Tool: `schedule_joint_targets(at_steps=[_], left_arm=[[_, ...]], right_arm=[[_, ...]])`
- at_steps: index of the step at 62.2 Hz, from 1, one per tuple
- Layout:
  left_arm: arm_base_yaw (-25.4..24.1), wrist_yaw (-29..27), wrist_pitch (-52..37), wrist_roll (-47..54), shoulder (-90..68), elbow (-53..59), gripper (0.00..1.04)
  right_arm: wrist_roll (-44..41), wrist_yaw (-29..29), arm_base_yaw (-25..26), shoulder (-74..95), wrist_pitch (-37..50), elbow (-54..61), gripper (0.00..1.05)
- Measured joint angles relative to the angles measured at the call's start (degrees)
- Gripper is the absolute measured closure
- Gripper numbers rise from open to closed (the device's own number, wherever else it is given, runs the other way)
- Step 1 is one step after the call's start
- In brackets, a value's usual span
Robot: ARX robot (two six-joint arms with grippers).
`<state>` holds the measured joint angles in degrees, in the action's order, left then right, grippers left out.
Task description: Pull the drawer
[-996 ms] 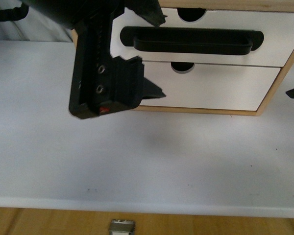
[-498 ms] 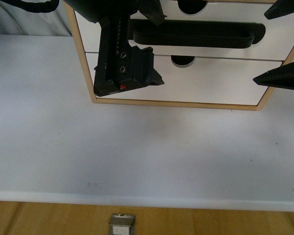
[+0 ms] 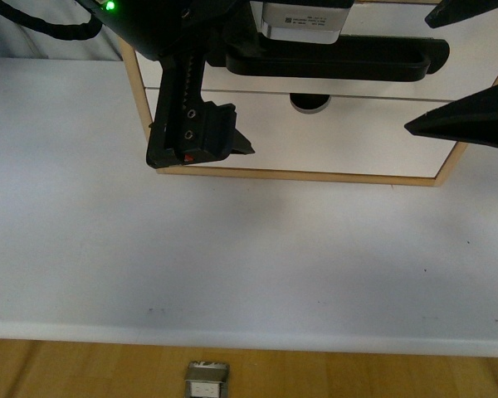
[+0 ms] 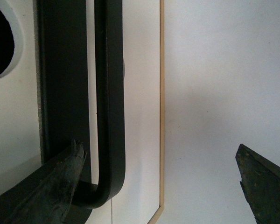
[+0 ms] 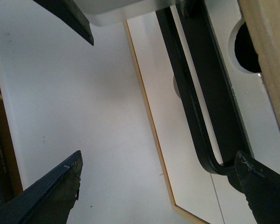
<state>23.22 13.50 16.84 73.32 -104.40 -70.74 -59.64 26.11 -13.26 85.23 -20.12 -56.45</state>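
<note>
The drawer (image 3: 475, 68) is the upper white front in the wood-framed cabinet, and its long black bar handle (image 3: 332, 60) runs across it. My left gripper (image 3: 249, 83) is open at the handle's left end. In the left wrist view one finger (image 4: 60, 186) lies against the handle's (image 4: 109, 93) curved end and the other (image 4: 263, 186) hangs over the table. My right gripper (image 3: 417, 75) is open around the handle's right end. In the right wrist view one finger (image 5: 263, 191) sits by the bar's (image 5: 196, 116) bend, the other (image 5: 51, 191) over the table.
Under the drawer is a plain white drawer front (image 3: 357, 137) with a half-round notch (image 3: 310, 101). The wood cabinet frame (image 3: 315, 175) stands on a white table (image 3: 232, 249), whose front edge (image 3: 232, 342) is near me. A metal floor plate (image 3: 207, 381) lies below.
The left gripper has risen toward the handle's left end. The right gripper's fingers have come in from the right, around the handle's right end. A grey camera box now shows at the top.
</note>
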Motion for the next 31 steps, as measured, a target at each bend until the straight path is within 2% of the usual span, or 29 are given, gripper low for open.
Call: schedule_joint_targets(at_steps=[31], left_arm=[[-0.1, -0.1, 0.9, 2.2, -0.3, -0.5, 0.07]], right_arm=[[-0.1, -0.3, -1.2, 7.4, 1.5, -3.9, 0.09]])
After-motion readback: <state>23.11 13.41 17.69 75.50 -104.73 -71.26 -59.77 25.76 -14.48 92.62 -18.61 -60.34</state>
